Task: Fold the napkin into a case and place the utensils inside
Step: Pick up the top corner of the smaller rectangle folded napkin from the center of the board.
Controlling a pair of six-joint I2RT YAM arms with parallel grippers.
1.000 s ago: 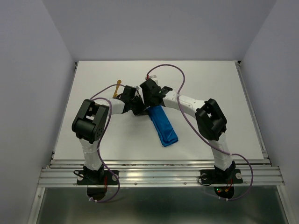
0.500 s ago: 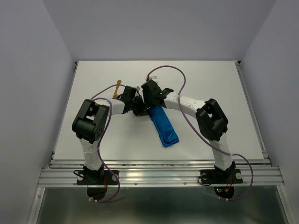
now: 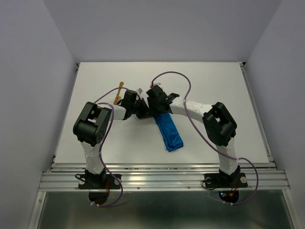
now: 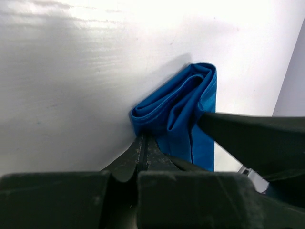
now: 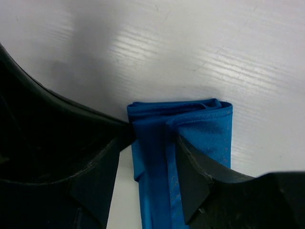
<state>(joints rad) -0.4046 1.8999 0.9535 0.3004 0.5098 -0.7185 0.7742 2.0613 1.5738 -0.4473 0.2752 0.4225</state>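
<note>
Meeting at the far end of the case, the left gripper and right gripper reach inward from either side on bent elbows, probably to open its mouth. One golden utensil lies on the table beyond and left of the case, not yet inside.

Seen from the left wrist, that gripper's fingers are pressed together and apparently nip the case's corner layer to anchor it.

Seen from the right wrist, the fingers stand spread and straddle an upper fold of the case, seemingly to lift it.
</note>
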